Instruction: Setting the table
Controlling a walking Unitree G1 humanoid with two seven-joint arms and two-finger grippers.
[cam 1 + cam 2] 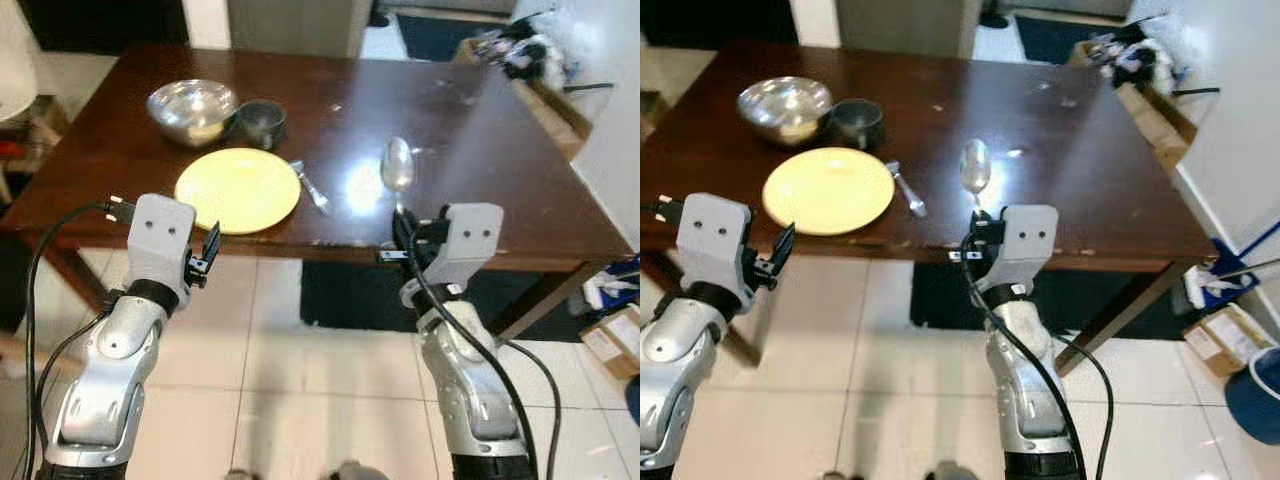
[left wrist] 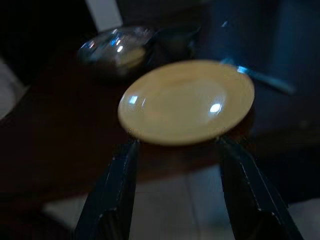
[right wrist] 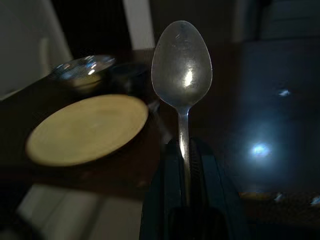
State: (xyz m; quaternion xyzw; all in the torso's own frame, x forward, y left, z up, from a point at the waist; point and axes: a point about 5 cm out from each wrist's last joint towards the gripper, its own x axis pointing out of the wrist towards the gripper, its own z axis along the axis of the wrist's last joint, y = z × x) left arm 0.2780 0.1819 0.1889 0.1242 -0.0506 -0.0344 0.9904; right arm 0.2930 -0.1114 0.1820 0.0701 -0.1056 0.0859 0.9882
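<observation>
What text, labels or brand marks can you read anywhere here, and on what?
None are readable: the plate, spoon shut in the right gripper, fork, steel bowl and dark bowl carry no visible print.
The cardboard box on the floor is too small to read.

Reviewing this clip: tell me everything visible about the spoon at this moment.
The spoon is plain silver metal with an oval bowl and a thin handle, its surface dull with a bright glint. The right gripper is shut on the handle, fingers pressed on both sides. The bowl points forward over the near edge of the dark wooden table. It is held right of the yellow plate and the fork. Whether it touches the table cannot be told.
</observation>
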